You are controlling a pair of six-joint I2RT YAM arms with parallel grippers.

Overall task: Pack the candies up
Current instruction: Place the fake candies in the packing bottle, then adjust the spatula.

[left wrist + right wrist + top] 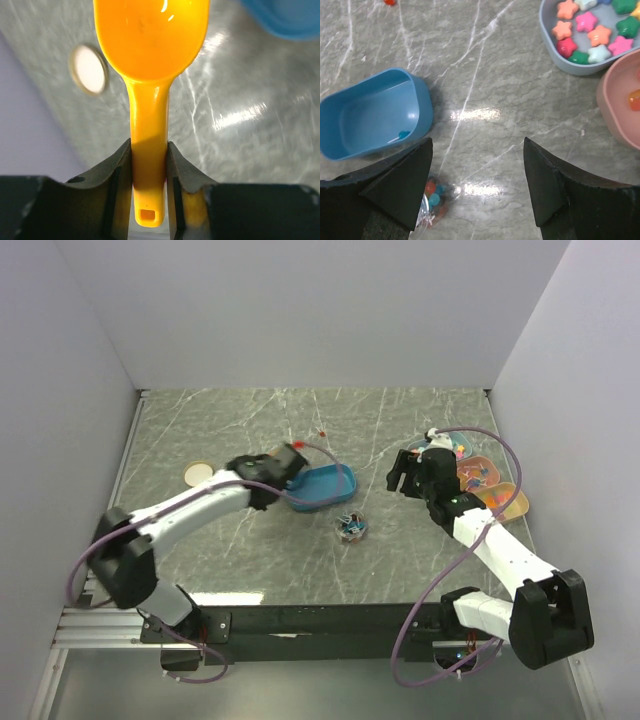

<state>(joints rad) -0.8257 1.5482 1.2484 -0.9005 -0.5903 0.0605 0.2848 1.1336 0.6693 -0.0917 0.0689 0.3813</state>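
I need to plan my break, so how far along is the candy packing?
Done: nearly everything; the blue container holds just one small blue piece. In hand: the left pincer grips an empty orange scoop; the right pincer hangs open. Left: that last piece; the other candies are in a clear jar beside the container.

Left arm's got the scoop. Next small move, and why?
Probably swing the left gripper left, away from the candies, to put the scoop down: it is empty, and the candies are in a clear jar just outside the blue tray, which is nearly bare. The right gripper hovers open, holding nothing.
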